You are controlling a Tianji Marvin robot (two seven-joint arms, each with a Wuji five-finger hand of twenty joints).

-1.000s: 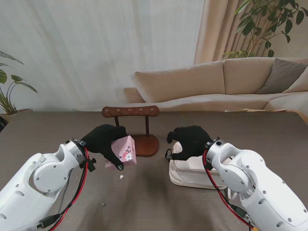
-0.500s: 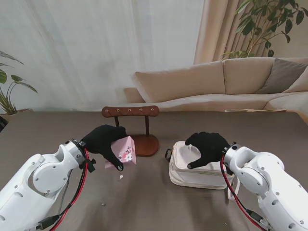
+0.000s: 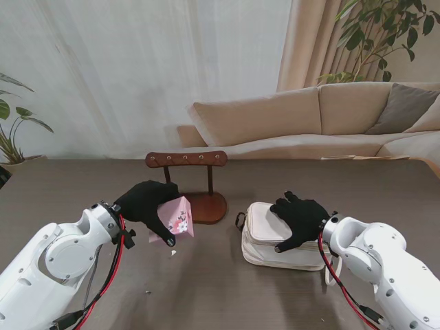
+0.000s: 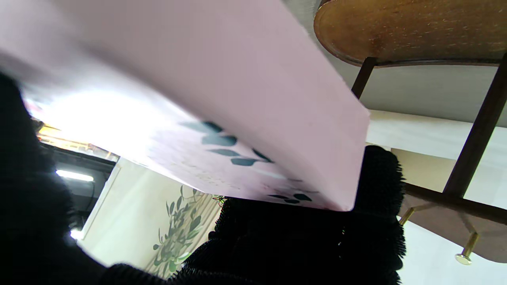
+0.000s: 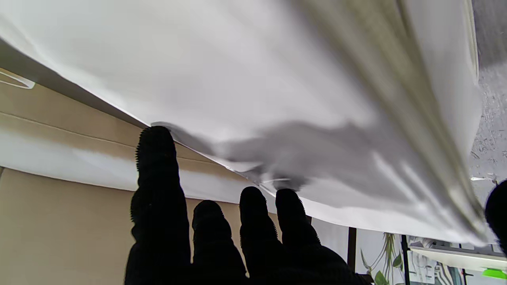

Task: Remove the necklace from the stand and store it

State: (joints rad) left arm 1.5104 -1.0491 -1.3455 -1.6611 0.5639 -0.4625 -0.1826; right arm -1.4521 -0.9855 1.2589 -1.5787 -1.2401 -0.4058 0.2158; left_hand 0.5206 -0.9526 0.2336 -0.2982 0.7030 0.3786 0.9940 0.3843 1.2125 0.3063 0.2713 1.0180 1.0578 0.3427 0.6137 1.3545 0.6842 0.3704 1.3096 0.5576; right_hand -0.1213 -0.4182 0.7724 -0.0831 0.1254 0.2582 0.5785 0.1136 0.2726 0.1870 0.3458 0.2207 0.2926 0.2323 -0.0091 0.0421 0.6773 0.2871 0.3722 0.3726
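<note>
The wooden necklace stand (image 3: 185, 159) sits mid-table on its round base (image 4: 408, 27); I can make out no necklace on its brass pegs (image 4: 463, 257). My left hand (image 3: 146, 201) is shut on a pink floral box (image 3: 177, 216), held tilted just left of the stand's base; the box (image 4: 222, 99) fills the left wrist view. My right hand (image 3: 300, 216) lies open, fingers spread, on top of a white zip pouch (image 3: 265, 237). In the right wrist view only the fingertips reach the pouch's edge.
A tiny white scrap (image 3: 172, 253) lies on the brown table (image 3: 206, 289) nearer to me than the box. A beige sofa (image 3: 309, 117) runs behind the table's far edge. Potted plants stand at the far left and far right.
My right hand moved rightward and down onto the pouch's top, and spread its fingers. The left hand, with the pink box, dipped slightly.
</note>
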